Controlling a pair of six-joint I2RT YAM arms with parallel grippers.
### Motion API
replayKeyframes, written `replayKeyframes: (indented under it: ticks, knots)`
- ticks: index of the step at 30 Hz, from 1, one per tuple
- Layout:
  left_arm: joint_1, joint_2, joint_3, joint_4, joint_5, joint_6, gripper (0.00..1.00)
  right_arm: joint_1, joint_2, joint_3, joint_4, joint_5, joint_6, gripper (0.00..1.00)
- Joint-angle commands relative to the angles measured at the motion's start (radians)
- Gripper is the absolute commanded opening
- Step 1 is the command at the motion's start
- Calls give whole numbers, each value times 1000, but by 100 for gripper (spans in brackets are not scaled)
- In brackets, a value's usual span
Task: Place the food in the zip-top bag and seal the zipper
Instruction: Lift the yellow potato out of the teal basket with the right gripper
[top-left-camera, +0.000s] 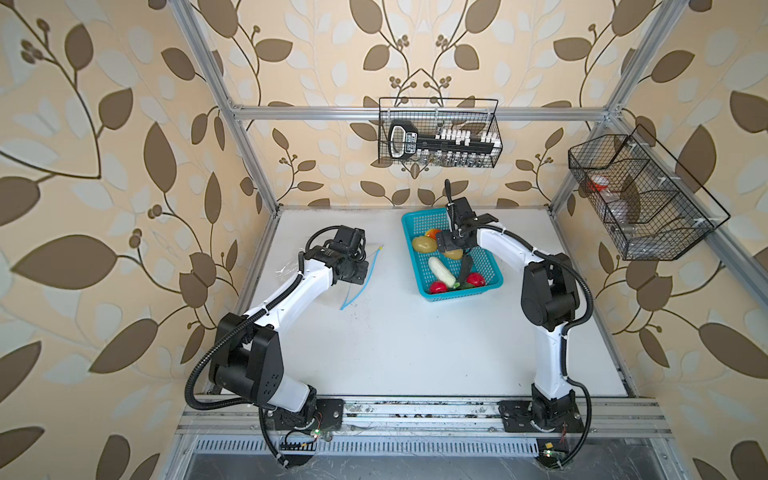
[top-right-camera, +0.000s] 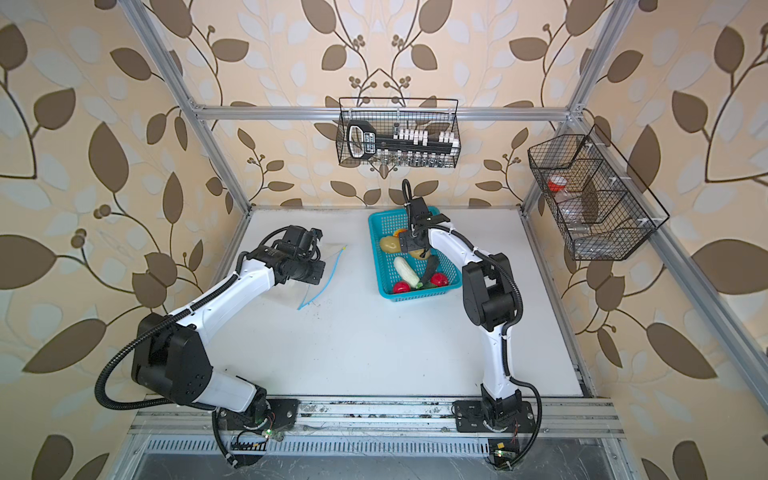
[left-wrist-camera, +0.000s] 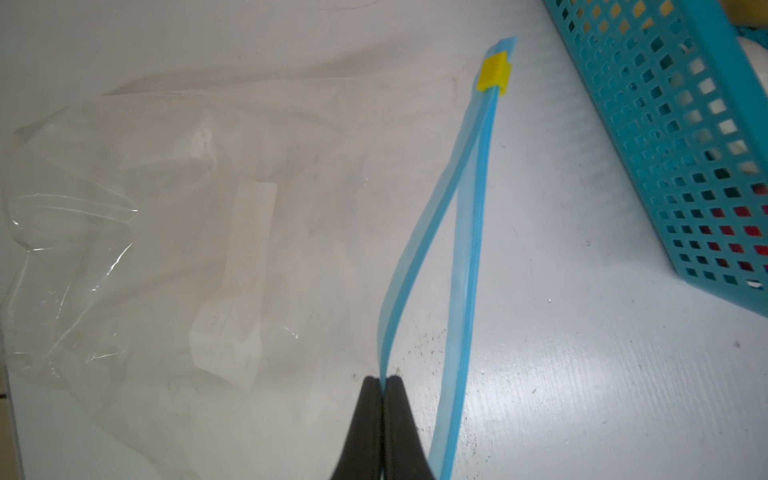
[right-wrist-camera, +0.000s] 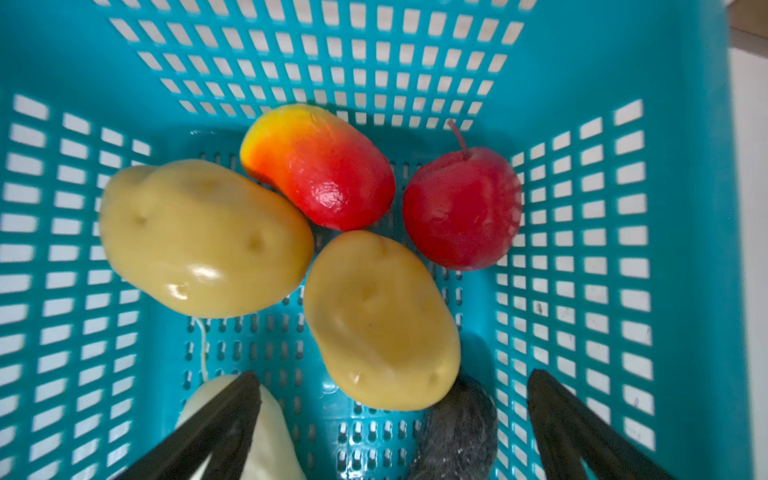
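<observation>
We see the left gripper (left-wrist-camera: 382, 381) pinched tight on one blue lip of the zipper (left-wrist-camera: 471, 249). That lip bows away from the other, so the mouth gapes. The yellow slider (left-wrist-camera: 493, 75) sits at the zipper's far end. The zip-top bag (left-wrist-camera: 166, 216) lies crinkled on the white table (top-left-camera: 395, 332), left of centre, with its mouth facing right toward the turquoise basket (top-left-camera: 459, 296).

All the food (top-left-camera: 440, 268) lies in that basket, far and right of centre. Our right gripper (right-wrist-camera: 395, 380) hangs over it with its jaws spread wide, gripping nothing. One tan potato (right-wrist-camera: 382, 324) lies just ahead of the gap between the fingers. Beyond it are the other potato (right-wrist-camera: 203, 237), the red-yellow fruit (right-wrist-camera: 320, 166) and a red round fruit (right-wrist-camera: 461, 208). One finger crosses the white vegetable (right-wrist-camera: 270, 440), and the dark eggplant (right-wrist-camera: 461, 424) lies near the other.
</observation>
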Motion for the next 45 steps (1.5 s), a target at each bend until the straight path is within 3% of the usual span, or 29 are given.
replayKeyframes:
  ticks: [1, 29, 41, 45]
  knots:
    - [11, -6, 0, -1, 0, -3, 0, -7, 70, 59, -56, 1, -61, 100]
    - [11, 6, -40, 31, -12, -12, 0, 0, 240, 205, -64, 6, -85, 96]
    - [11, 0, -54, 43, -32, -17, 0, -1, 218, 187, -53, -19, -64, 70]
    - [11, 4, -56, 55, -45, -11, 0, -7, 188, 177, -61, -29, -47, 51]
